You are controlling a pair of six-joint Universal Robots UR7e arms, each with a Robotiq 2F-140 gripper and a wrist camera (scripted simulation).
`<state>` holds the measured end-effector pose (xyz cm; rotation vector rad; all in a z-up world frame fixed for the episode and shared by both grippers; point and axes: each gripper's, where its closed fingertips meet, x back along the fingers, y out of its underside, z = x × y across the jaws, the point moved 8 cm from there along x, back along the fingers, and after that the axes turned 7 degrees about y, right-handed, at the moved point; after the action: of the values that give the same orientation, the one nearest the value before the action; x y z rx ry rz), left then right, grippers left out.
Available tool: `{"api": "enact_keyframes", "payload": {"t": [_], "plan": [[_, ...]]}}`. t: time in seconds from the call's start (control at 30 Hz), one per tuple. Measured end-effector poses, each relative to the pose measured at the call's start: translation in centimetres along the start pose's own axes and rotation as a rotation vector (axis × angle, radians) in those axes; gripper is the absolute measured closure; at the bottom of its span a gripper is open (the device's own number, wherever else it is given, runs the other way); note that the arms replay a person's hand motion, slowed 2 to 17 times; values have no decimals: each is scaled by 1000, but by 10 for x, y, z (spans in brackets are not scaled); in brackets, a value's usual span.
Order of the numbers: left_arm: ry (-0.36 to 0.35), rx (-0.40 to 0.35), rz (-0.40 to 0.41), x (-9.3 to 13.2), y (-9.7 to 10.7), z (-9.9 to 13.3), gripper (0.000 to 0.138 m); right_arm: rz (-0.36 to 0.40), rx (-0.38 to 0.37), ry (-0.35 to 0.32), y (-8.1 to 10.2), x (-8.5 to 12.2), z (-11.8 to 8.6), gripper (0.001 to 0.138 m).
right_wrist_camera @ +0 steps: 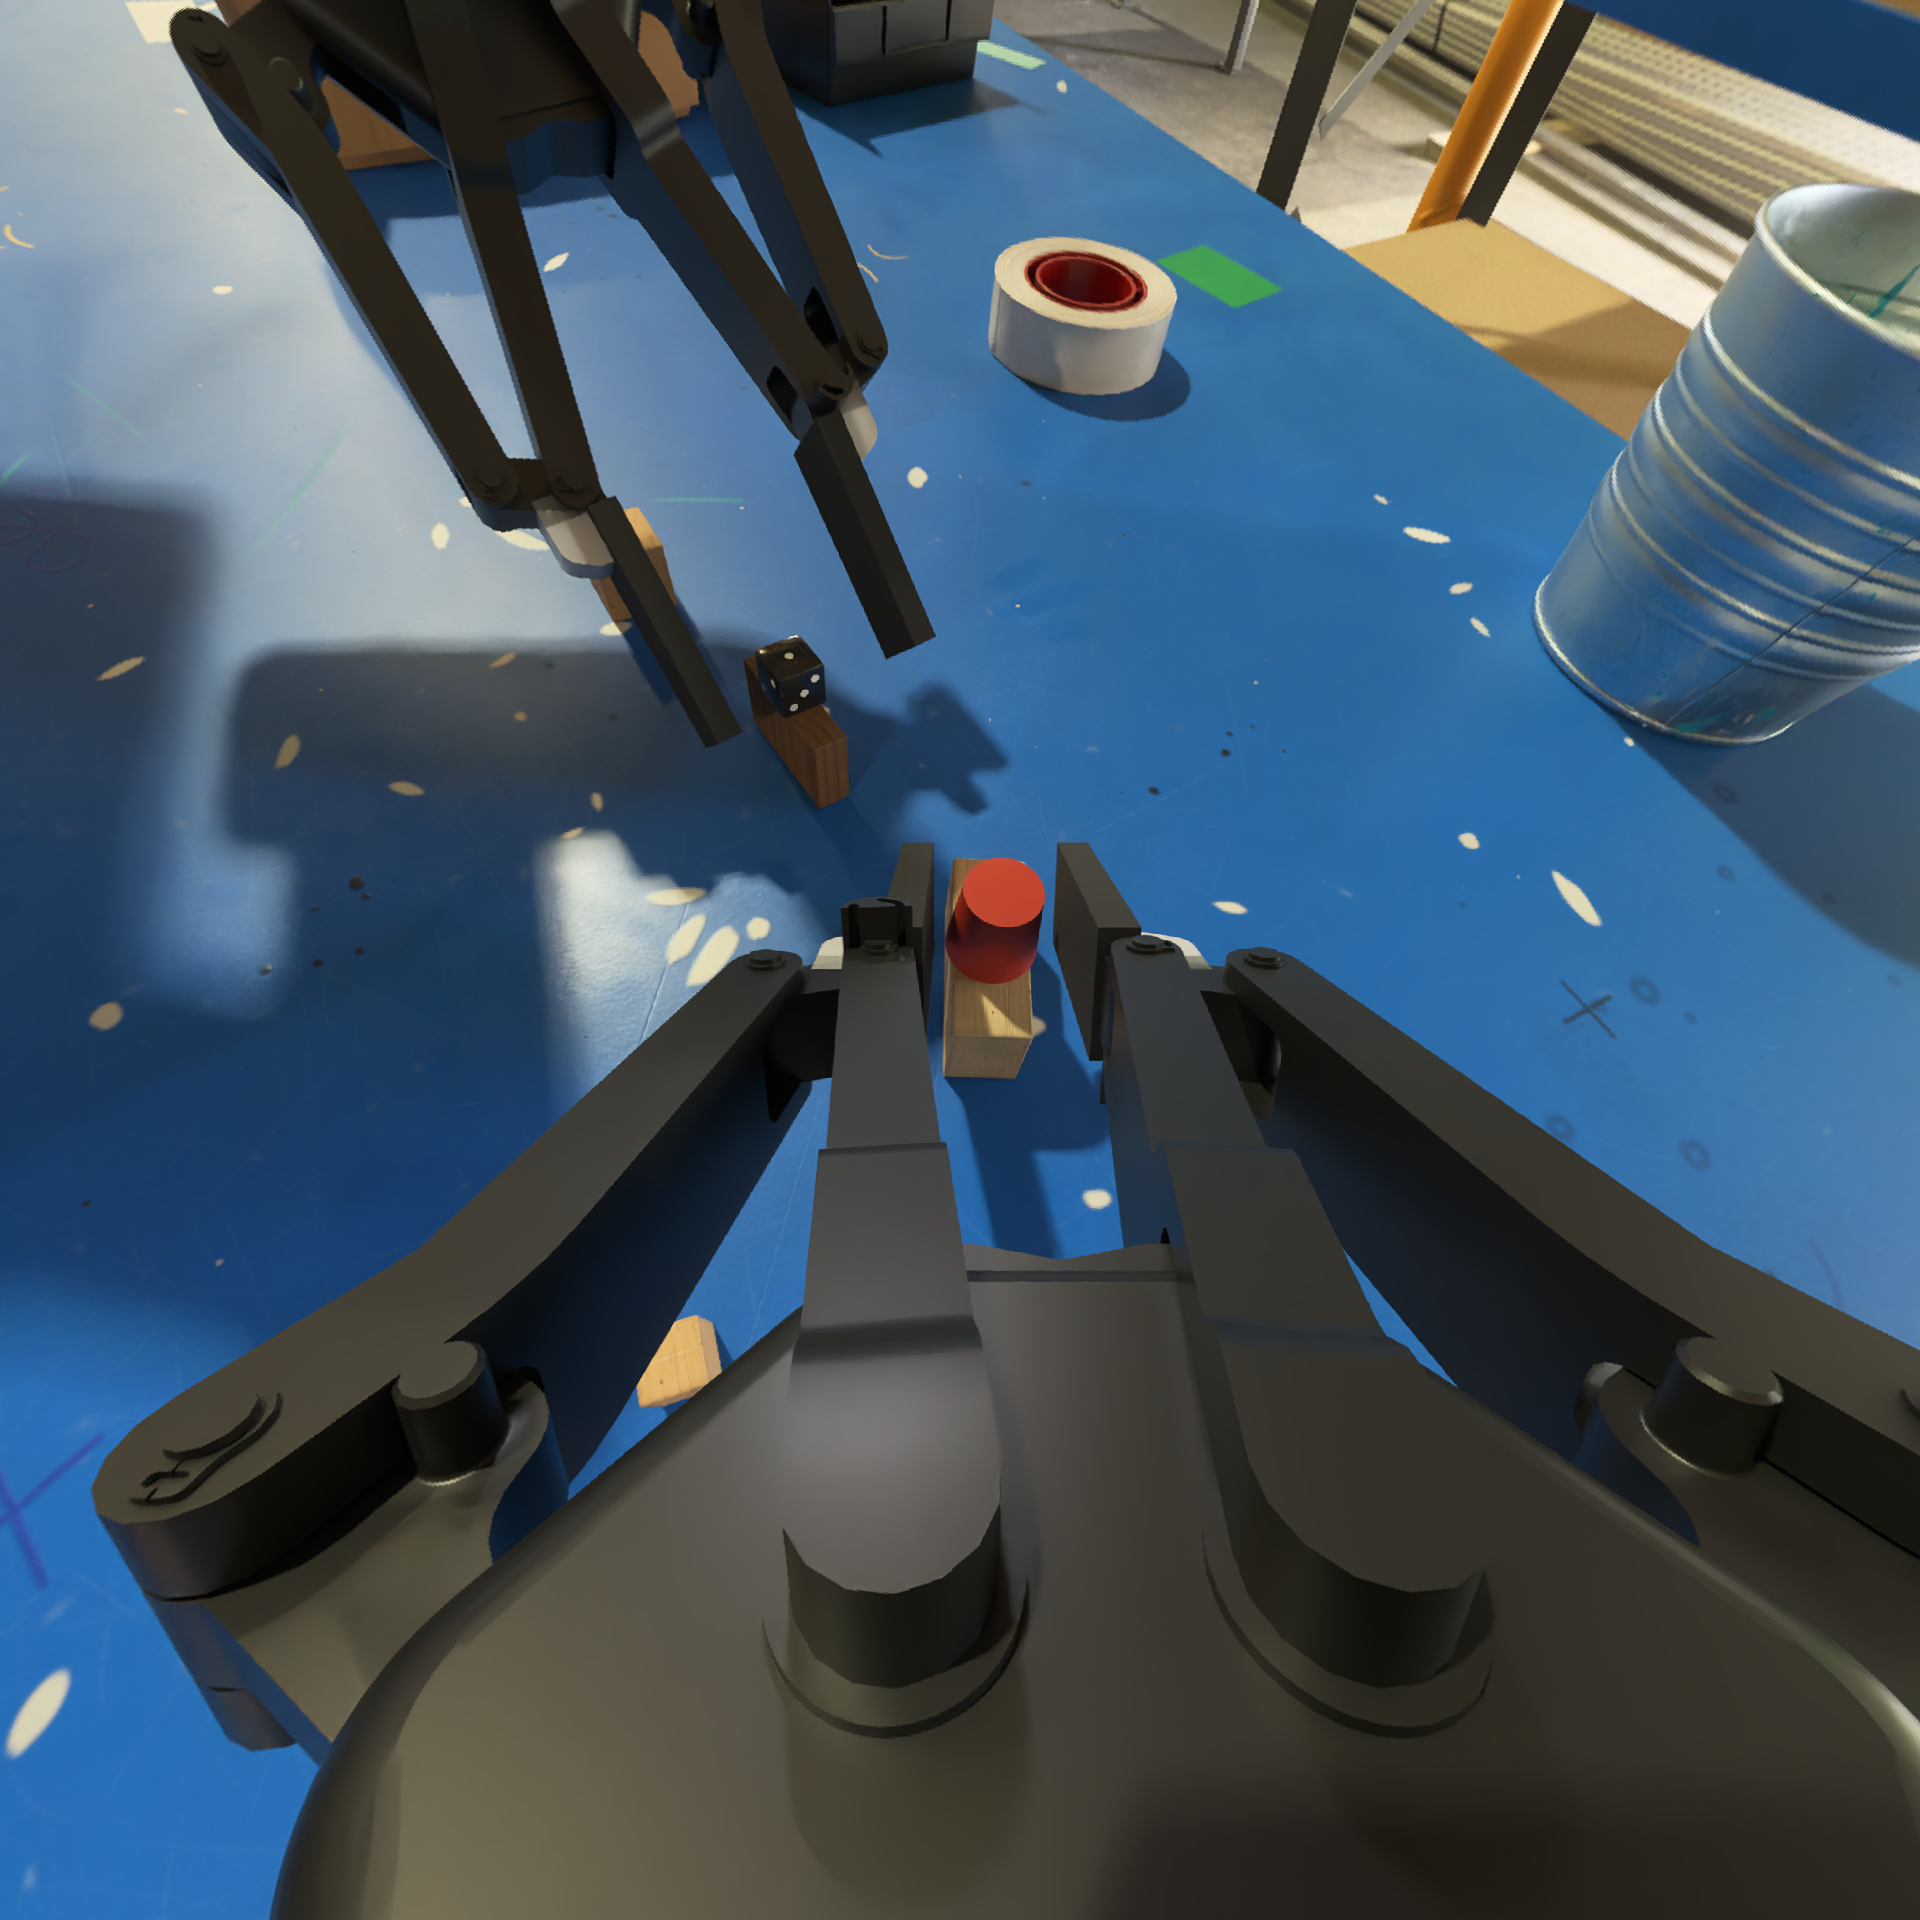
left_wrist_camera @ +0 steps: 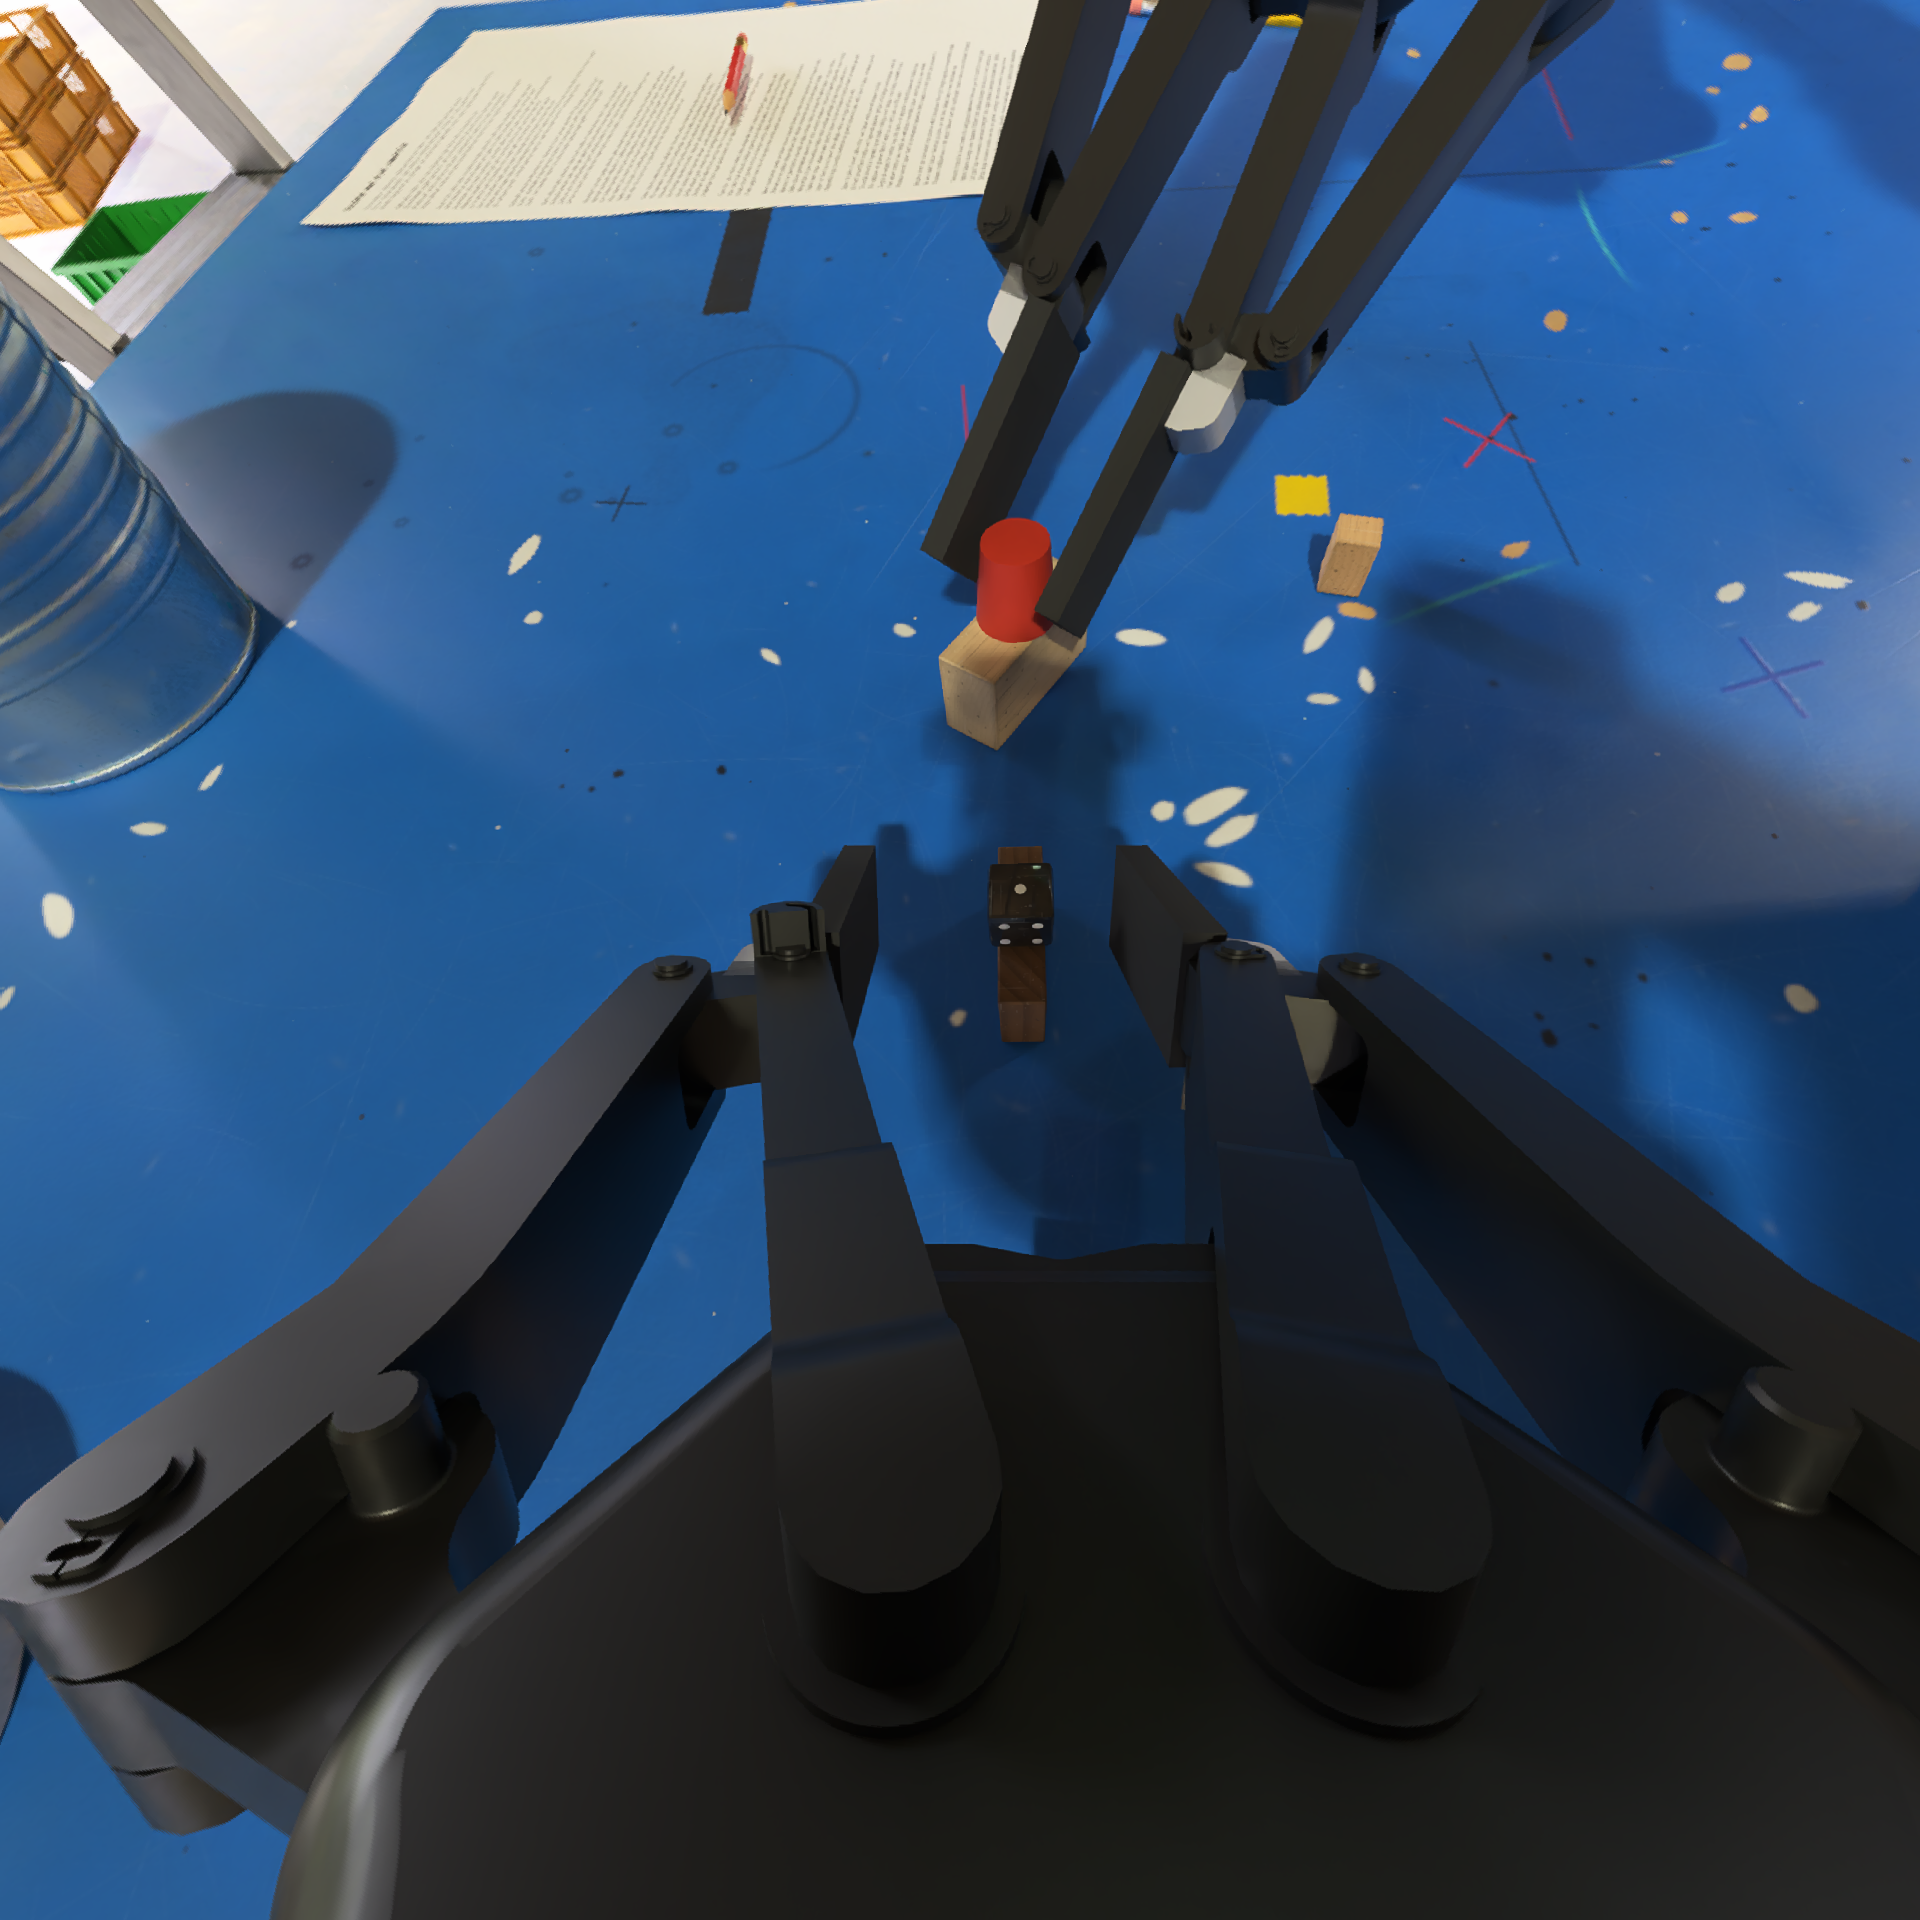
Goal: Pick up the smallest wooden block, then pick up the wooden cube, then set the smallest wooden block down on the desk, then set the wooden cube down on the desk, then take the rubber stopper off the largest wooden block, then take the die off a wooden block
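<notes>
Landmark: stopper (right_wrist_camera: 995,920), red, upright on the large pale block (right_wrist_camera: 985,1023), near the middle of the blue worktop (right_wrist_camera: 1299,644).
Right pincer (right_wrist_camera: 987,904): partly open, nothing held; the stopper is straddled, a narrow gap is seen on each side, and no contact can be confirmed.
Left pincer (left_wrist_camera: 992,899): wide open, empty, held above the die (left_wrist_camera: 1021,902); clear room is left on both sides.
Die: black, white pips, seated on the dark block (left_wrist_camera: 1021,997), near the stopper on its left-arm side.
Small block (left_wrist_camera: 1350,554): pale, on the worktop beside a yellow patch (left_wrist_camera: 1301,495), apart from the stopper.
Step in hand: judged to be removal of the stopper, the pick-and-place steps appearing done.
Method advised: the stopper to be pinched on its body, above the pale block's top face, so the block is not clamped too; it is then to be lifted straight up, lest the block be dragged.
Open room: bare worktop to the bucket (right_wrist_camera: 1766,468) side of the stopper.
Crowding: the left pincer is near on the die side; sideways travel there is to be avoided.
Edges: the worktop edge lies beyond the tape roll (right_wrist_camera: 1081,317), well apart from the stopper.
</notes>
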<state>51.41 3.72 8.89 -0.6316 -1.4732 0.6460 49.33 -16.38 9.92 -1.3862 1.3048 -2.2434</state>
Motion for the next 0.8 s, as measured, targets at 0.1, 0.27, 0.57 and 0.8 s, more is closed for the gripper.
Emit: {"api": "enact_keyframes", "payload": {"t": [0.1,0.27,0.57,0.8], "plan": [[-6,-5,-4,0,0,0,82,11,11,15,-1,-1,0,112],[-14,-22,-9,0,0,2,91,20,9,12,-2,0,1,115],[-3,-27,-9,1,-3,5,111,43,-43,-10,-6,4,5,115],[9,-39,0,6,-8,7,122,35,-70,-28,-7,4,7,115]]}}
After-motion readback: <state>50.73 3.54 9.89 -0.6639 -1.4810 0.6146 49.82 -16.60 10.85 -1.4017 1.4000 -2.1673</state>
